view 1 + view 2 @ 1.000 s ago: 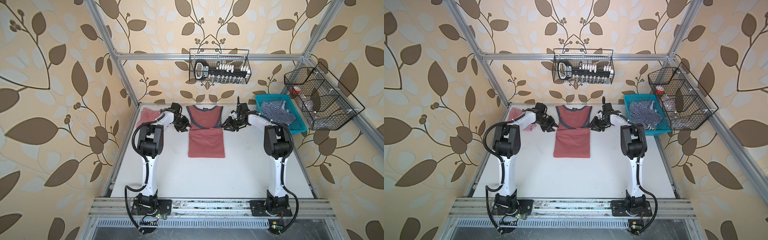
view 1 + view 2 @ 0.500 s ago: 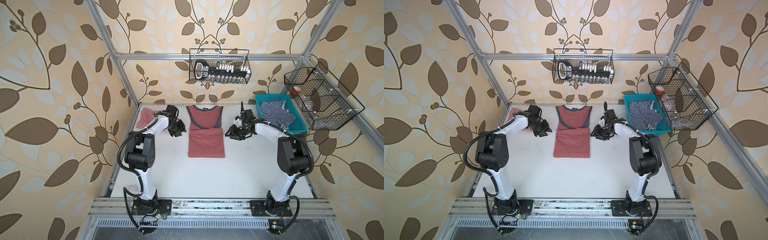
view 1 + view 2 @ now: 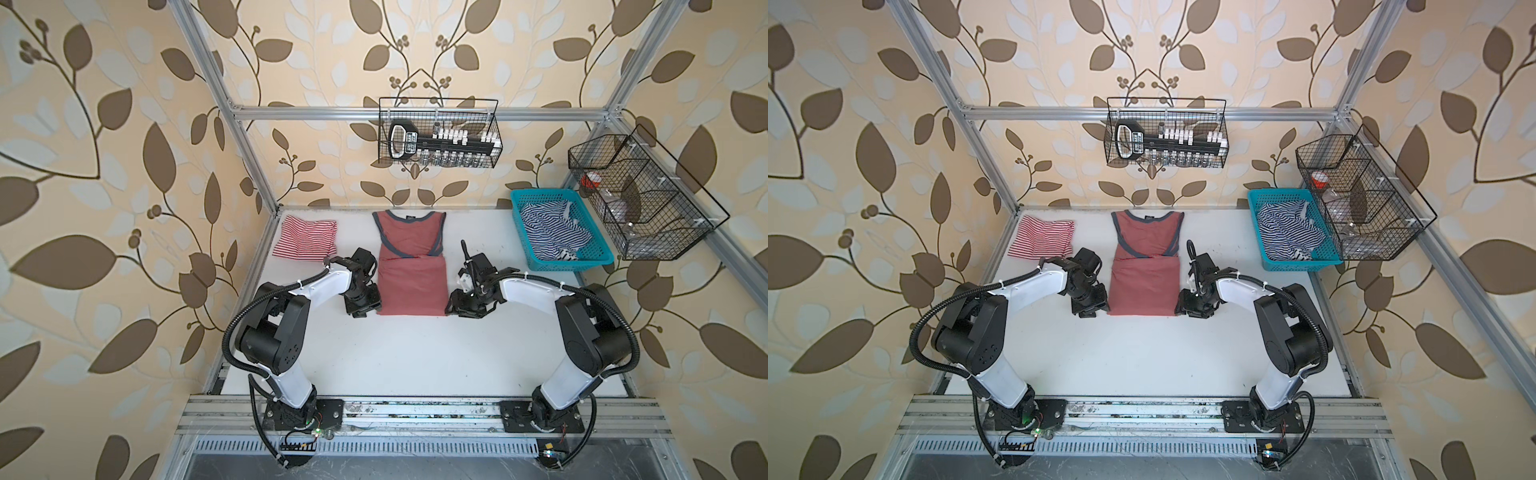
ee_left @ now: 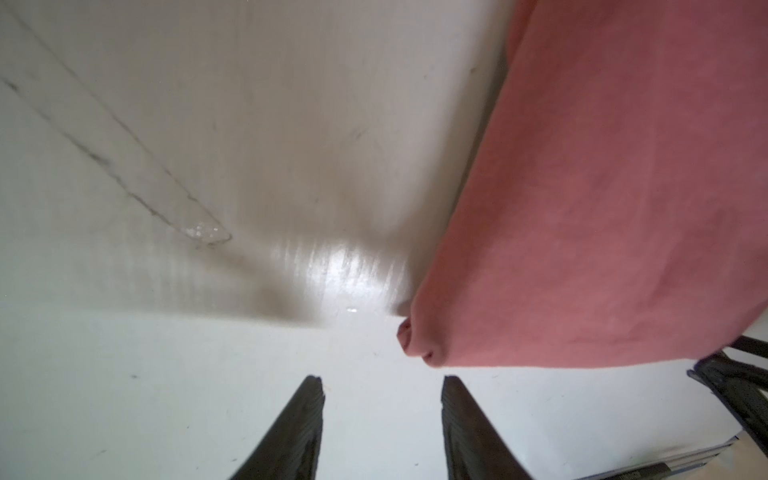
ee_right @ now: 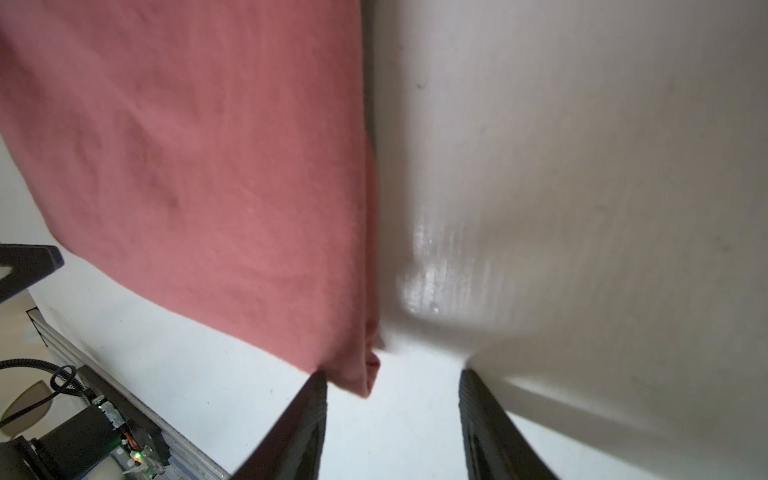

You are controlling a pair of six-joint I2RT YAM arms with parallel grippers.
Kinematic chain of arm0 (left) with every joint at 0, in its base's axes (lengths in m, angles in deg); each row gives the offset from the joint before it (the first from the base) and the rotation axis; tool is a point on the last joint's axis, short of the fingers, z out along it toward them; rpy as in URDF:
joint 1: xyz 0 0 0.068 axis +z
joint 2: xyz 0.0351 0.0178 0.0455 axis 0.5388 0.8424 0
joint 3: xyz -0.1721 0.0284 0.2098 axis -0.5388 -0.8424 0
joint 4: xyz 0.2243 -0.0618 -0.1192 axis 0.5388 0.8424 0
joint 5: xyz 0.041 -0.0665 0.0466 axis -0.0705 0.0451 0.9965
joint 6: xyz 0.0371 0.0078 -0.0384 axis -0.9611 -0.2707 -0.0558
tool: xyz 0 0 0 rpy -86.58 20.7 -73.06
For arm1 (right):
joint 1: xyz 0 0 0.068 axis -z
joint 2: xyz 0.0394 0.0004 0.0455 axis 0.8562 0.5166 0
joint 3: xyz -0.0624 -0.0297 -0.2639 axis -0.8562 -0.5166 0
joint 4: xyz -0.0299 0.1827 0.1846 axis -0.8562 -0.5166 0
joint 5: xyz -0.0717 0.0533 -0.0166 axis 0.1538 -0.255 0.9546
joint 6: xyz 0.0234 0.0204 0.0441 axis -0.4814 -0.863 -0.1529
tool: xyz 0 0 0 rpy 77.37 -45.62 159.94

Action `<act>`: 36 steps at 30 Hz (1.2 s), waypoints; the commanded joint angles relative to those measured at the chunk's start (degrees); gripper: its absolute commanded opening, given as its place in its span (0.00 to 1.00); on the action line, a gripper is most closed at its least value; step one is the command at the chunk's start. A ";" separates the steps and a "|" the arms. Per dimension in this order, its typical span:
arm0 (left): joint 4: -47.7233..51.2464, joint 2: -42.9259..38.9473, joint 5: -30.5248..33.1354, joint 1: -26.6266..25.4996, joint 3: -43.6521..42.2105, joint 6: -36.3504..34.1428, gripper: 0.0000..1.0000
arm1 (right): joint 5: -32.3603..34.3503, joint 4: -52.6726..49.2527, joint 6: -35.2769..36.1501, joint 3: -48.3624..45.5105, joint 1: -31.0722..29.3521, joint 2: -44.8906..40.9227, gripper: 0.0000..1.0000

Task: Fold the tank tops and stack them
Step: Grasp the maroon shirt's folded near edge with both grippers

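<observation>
Tank top between left tool and right tool

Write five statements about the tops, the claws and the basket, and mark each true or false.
1. The dusty red tank top lies flat on the table, with the left claw and the right claw at its two near corners. True.
2. The red-and-white striped top is stacked on the dusty red tank top. False: it lies apart, at the table's far left corner.
3. The left claw is shut on cloth. False: its jaws stand apart with nothing between them.
4. A blue-and-white striped garment lies in the teal basket. True.
5. The right claw is open. True.
</observation>
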 commanded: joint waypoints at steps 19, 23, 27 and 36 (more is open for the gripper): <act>-8.89 6.55 -1.65 -2.11 -1.98 3.36 0.30 | -1.84 5.68 -3.63 -2.16 -2.92 3.30 0.33; -9.32 6.16 -2.71 -2.54 -2.95 3.45 0.10 | -2.62 6.33 -3.77 -2.27 -3.29 3.43 0.08; -8.62 2.80 -2.35 -3.24 -5.36 3.22 0.00 | -2.04 6.00 -3.47 -3.48 -4.59 0.58 0.00; -4.35 -12.66 1.87 -11.46 -14.87 7.21 0.00 | 3.15 4.93 -8.43 -15.34 -13.67 -15.40 0.00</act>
